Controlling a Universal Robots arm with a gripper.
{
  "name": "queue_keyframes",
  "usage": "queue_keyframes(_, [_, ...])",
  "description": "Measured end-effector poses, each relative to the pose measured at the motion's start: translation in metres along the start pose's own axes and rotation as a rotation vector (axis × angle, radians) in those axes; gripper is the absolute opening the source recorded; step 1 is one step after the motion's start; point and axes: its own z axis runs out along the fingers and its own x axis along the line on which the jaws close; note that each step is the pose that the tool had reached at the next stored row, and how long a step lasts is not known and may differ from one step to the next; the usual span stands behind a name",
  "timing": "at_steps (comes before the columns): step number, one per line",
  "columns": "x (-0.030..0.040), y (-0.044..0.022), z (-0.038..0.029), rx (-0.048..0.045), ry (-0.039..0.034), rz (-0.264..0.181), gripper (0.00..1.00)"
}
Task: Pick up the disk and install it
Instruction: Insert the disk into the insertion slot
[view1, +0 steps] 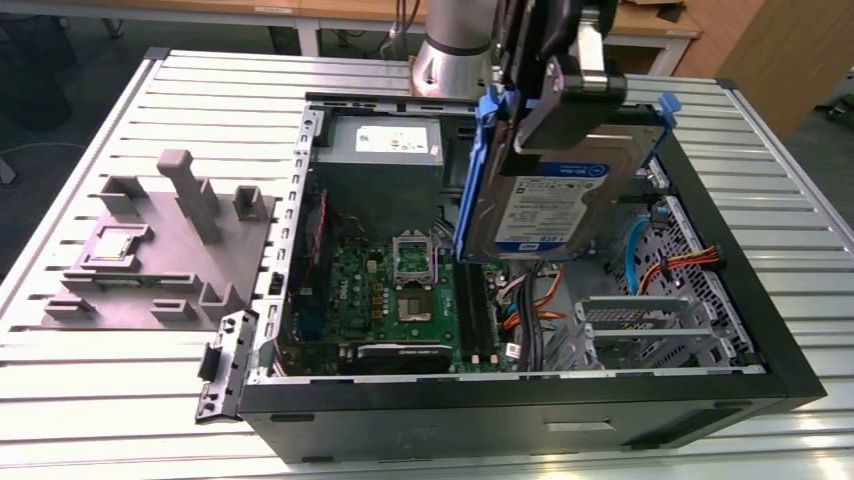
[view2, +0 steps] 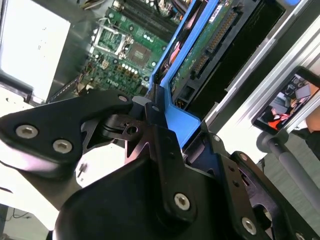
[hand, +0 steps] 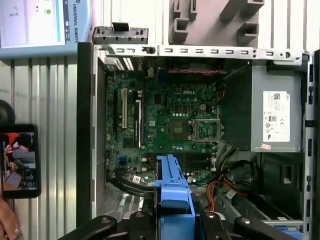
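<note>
Black gripper (view2: 157, 120) clenched on the blue plastic carrier frame of the disk (view1: 554, 205), a flat silver hard drive with white-and-blue label. Disk hangs on edge, tilted, above the open black computer case (view1: 534, 398), over the drive-bay side at the exterior view's right of the green motherboard (view1: 394, 300). Grey plastic stand (view1: 167, 250) with upright posts sits on the slatted metal table (view1: 94, 400) beside the case, at the exterior view's left.

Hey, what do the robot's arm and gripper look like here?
The arm is a silver-grey cylinder in the exterior view. The gripper is matte black, built from angular plates and linkages fastened with silver screws, behind a bulky, rounded housing.
</note>
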Motion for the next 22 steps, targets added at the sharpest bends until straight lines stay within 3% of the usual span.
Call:
queue_keyframes(4, [0.0009, -0.0058, 0.0004, -0.0001, 0.0042, 0.000, 0.37])
queue_keyframes(16, [0.0147, -0.0092, 0.0023, 0.0001, 0.0107, 0.000, 0.37])
queue_keyframes(22, [0.0154, -0.0255, 0.0046, 0.0001, 0.0106, 0.000, 0.37])
